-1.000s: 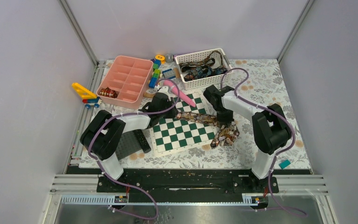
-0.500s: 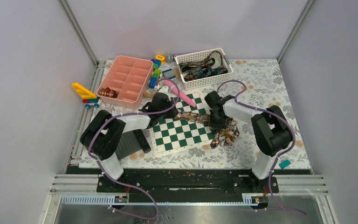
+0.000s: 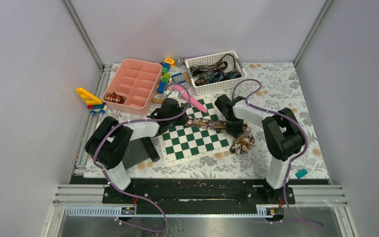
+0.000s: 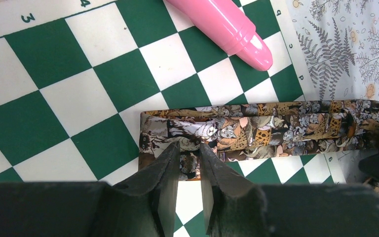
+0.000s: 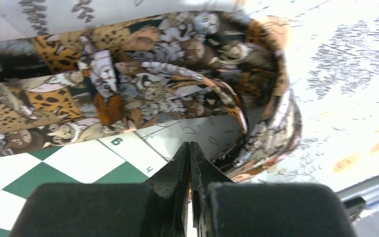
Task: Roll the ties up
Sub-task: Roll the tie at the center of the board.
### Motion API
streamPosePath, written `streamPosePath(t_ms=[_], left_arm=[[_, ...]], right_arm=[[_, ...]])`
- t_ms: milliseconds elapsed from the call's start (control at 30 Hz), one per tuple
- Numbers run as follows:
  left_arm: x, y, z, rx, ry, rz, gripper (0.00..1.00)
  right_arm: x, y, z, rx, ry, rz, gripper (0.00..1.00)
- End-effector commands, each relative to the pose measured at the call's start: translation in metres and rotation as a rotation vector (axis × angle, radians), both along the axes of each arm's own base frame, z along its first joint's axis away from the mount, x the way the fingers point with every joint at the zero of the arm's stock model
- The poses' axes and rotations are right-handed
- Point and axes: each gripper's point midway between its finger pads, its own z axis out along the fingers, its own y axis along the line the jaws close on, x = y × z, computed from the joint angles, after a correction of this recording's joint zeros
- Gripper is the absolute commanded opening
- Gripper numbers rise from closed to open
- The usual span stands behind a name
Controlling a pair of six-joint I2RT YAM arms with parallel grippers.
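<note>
The whole desk (image 3: 202, 168) is viewed from above its near edge, facing the far edge. Both wrist views are taken close, looking down; chessboard (image 4: 54, 74) and tie (image 4: 276, 123) are shared by all.

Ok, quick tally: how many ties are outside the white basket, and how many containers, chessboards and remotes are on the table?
Ties outside the white basket: 2, a flat tie on the chessboard and a coil in the pink tray.
Containers: 2, the pink tray and the white basket.
Chessboards: 1.
Remotes: 1, the remote.
Total: 6.
</note>
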Motion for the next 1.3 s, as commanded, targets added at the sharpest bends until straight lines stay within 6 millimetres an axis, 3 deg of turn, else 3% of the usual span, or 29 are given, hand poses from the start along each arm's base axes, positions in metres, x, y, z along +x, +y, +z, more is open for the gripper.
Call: streamPosePath(t_ms=[0, 233, 700, 1067, 1267], left_arm=[[0.005, -0.004, 0.002, 0.008, -0.016, -0.008, 0.24], [0.004, -0.004, 0.001, 0.010, -0.014, -0.010, 0.24], [0.004, -0.003, 0.000, 0.013, -0.012, -0.010, 0.24], [0.004, -0.002, -0.001, 0.016, -0.013, -0.011, 0.23], [0.003, -0.002, -0.001, 0.017, -0.013, -0.012, 0.23]], right_arm=[[0.006, -0.030, 0.024, -0.173, -0.041, -0.028, 0.04], [0.013, -0.053, 0.032, -0.292, -0.024, -0.050, 0.05], [0.036, -0.089, 0.040, -0.270, -0.016, -0.182, 0.05], [0.065, -0.097, 0.052, -0.218, -0.050, -0.204, 0.05], [0.069, -0.109, 0.065, -0.238, -0.071, -0.215, 0.05]])
